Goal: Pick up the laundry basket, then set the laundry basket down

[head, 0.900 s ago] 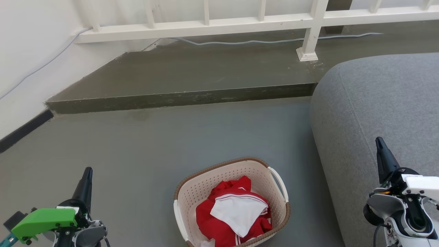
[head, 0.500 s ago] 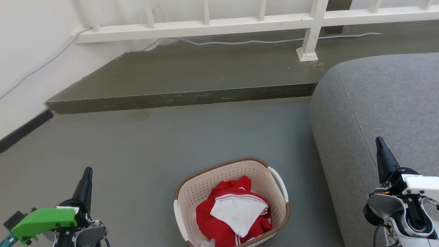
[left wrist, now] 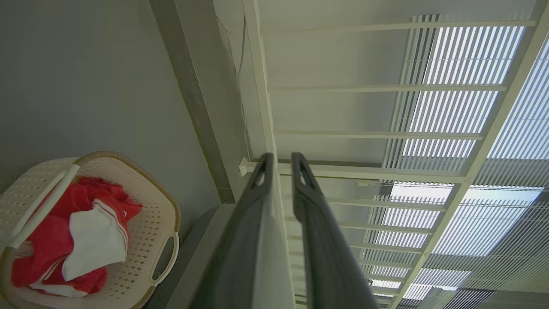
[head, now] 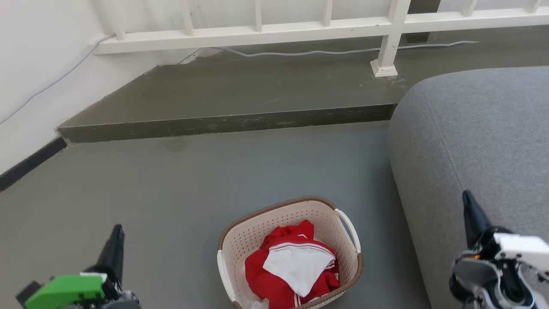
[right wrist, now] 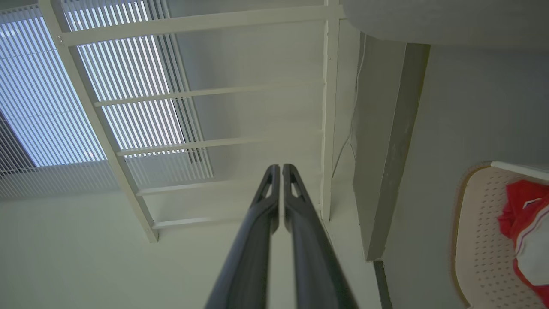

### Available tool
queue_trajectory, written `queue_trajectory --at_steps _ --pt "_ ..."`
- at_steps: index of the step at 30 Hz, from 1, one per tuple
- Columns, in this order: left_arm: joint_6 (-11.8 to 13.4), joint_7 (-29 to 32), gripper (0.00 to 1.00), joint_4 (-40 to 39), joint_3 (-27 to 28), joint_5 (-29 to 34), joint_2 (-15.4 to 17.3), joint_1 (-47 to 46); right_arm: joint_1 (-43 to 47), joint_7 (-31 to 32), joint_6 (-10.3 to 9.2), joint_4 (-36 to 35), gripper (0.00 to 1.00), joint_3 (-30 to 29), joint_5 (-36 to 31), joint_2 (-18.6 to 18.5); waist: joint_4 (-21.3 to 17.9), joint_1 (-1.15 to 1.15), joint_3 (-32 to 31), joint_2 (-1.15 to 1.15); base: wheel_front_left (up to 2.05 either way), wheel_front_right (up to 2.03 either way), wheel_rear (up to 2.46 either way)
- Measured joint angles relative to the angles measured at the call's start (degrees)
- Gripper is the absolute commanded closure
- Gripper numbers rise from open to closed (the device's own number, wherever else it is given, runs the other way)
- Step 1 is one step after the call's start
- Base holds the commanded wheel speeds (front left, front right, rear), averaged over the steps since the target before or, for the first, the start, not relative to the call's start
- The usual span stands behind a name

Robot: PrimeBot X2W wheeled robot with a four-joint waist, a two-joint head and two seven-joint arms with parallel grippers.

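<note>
Both grippers are empty, the left point(head: 115, 240) partly open and the right nearly closed, well apart from the basket point(head: 274, 219); they'd skid off its handles point(head: 348, 227) unless opened wider.

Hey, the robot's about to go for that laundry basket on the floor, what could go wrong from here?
1. The laundry basket sits close beside the grey sofa, so the right gripper may brush the cushion while reaching for the near handle.
2. The right gripper looks nearly shut; it would probably need to open before taking a handle.
3. Red and white clothes are piled loosely, so a tilted lift might spill them.
</note>
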Motion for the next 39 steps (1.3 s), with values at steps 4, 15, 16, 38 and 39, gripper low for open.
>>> queue_trajectory --at_steps 4,15,16,38,39 --pt "0.02 -0.01 0.0 1.01 -0.04 0.0 -0.79 1.57 1.78 -0.07 -0.01 1.04 0.0 0.25 0.0 0.91 0.0 0.0 0.01 0.0 0.0 0.0 0.0" --pt "0.01 -1.11 0.0 -0.78 -0.04 0.48 -0.78 1.52 1.65 -1.58 0.0 -1.22 0.0 1.82 -1.29 0.88 -0.01 0.0 0.09 0.0 0.0 0.0 0.0" --pt "0.01 -1.2 0.0 -1.14 -0.08 0.98 -0.76 1.52 1.61 -2.0 0.0 -1.45 0.0 2.03 -1.7 0.88 -0.01 0.0 0.09 0.0 0.0 0.0 0.0" --pt "0.01 -6.84 0.0 -5.56 -4.81 14.43 3.04 1.42 0.35 -6.19 0.0 -4.0 0.0 7.82 -16.24 -0.91 -0.3 0.0 0.18 0.0 0.0 0.0 0.0" --pt "0.01 -7.11 0.0 -5.65 -5.1 15.33 3.13 1.42 0.15 -6.55 0.01 -4.25 0.0 8.01 -17.12 -0.92 -0.31 0.0 0.19 0.0 0.0 0.0 0.0"
